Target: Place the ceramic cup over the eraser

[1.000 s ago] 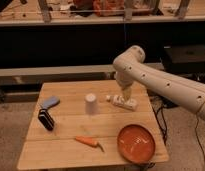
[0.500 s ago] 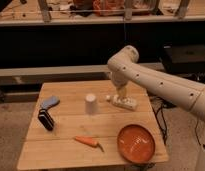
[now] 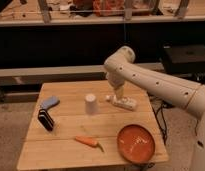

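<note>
The ceramic cup (image 3: 90,104) is small, plain and white, and stands on the wooden table (image 3: 71,155) near its middle. A black oblong block (image 3: 45,120), which looks like the eraser, stands on edge at the table's left side. My gripper (image 3: 117,96) hangs at the end of the white arm (image 3: 146,80), high over the table. It is to the right of the cup and apart from it, in the view near the left end of a lying white bottle (image 3: 124,103).
An orange plate (image 3: 136,143) lies at the front right corner. A carrot (image 3: 88,142) lies in front of the cup. A blue-grey pad (image 3: 49,103) lies at the back left. Dark shelving runs behind the table.
The arm has swung a little to the left, bringing the gripper closer to the cup. The things on the table have not moved.
</note>
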`<act>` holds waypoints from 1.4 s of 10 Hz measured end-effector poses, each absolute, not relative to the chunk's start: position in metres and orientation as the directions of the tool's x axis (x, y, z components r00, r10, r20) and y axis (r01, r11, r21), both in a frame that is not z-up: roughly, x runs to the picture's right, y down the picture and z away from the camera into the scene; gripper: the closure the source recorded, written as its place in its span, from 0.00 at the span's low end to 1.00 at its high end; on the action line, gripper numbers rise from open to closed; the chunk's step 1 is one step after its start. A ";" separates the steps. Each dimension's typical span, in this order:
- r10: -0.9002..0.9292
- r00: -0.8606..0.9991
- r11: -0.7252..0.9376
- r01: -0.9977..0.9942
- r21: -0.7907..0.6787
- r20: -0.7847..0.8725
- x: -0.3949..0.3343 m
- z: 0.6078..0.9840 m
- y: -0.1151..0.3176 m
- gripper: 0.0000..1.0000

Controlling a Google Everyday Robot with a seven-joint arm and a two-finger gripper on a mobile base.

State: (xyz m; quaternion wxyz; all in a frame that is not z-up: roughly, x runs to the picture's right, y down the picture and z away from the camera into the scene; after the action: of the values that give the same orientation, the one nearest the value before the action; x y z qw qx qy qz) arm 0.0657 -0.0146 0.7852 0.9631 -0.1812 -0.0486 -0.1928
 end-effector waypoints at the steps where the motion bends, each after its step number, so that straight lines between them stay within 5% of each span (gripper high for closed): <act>1: -0.358 0.918 0.858 0.396 -0.328 0.170 0.061 0.787 -0.015 0.20; 14: -0.419 0.875 0.818 0.480 -0.318 0.242 0.007 0.802 -0.006 0.20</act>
State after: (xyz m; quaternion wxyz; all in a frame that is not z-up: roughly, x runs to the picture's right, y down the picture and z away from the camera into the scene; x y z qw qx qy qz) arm 0.0072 -0.0056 0.8023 0.9499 -0.1874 -0.0805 -0.2367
